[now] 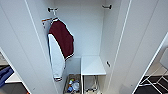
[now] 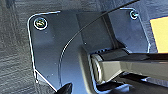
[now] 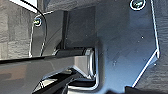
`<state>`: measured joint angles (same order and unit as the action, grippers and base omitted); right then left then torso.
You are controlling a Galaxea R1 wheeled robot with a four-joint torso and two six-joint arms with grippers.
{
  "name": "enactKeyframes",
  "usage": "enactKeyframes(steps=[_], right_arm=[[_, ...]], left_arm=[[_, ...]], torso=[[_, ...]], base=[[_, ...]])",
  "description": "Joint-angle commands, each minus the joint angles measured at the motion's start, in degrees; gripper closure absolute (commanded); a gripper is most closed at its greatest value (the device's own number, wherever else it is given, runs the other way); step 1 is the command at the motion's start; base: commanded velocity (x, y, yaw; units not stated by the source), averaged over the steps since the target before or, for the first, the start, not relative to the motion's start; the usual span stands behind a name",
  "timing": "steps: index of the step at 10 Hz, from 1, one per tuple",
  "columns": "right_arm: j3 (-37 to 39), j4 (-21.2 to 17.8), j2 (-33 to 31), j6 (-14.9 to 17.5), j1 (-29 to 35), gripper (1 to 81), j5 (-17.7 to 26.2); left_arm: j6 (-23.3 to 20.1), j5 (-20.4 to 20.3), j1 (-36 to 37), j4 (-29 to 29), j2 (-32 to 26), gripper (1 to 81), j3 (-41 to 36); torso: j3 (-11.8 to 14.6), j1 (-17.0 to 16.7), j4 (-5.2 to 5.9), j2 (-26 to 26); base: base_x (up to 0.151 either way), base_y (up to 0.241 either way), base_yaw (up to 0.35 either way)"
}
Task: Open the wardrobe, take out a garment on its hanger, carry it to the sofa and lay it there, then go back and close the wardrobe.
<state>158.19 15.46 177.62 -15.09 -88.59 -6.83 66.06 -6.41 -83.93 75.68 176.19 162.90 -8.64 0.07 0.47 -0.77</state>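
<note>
wardrobe (image 1: pixel 140 37), tall and white, stands open across the frame, and i see no white t-shirt inside. at upper left hangs a maroon jacket with white sleeves (image 1: pixel 61 47), not my garment. thin cloth would be light and floppy; i judge the hanger's hook best. my grippers are both open.

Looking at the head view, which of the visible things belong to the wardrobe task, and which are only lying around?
Belong to the job:
wardrobe, doors open

Just there:
maroon jacket with white sleeves, hanging inside
white shelf unit
box of small items on the wardrobe floor
</note>
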Motion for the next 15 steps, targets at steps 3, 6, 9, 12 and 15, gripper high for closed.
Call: enactKeyframes(steps=[3, 6, 9, 12, 15], right_arm=[[-0.17, 0.36, 0.48, 0.06, 2.05, 1.0, 2.88], [0.18, 0.36, 0.4, 0.06, 2.57, 1.0, 2.87], [0.18, 0.1, 0.31, -0.03, 3.19, 1.0, 2.87], [0.18, 0.45, 0.04, 0.15, 3.28, 1.0, 2.96], [-1.21, 0.01, -1.01, -0.03, 3.8, 1.0, 2.78]], left_arm=[[0.3, 1.93, 1.79, -0.44, -0.4, 1.0, 0.14], [1.97, 1.67, -0.66, -1.24, -1.72, 1.0, 0.05], [-6.22, 8.59, -1.99, -18.58, 0.3, 1.0, 0.4], [-43.92, 10.0, -0.77, -49.5, 0.48, 1.0, 0.05], [-54.02, 10.3, 0.04, -63.99, 0.06, 1.0, -0.04]], torso=[[0.0, -0.02, 0.0, -0.02], [0.0, -0.05, 0.0, -0.02], [0.0, -0.05, 0.0, -0.02], [0.0, -0.05, 0.0, -0.02], [0.0, -0.05, 0.0, -0.02]], base=[[0.0, 0.0, 0.0], [0.0, 0.0, 0.0], [0.0, 0.0, 0.0], [0.0, 0.0, 0.0], [0.0, 0.0, 0.0]])
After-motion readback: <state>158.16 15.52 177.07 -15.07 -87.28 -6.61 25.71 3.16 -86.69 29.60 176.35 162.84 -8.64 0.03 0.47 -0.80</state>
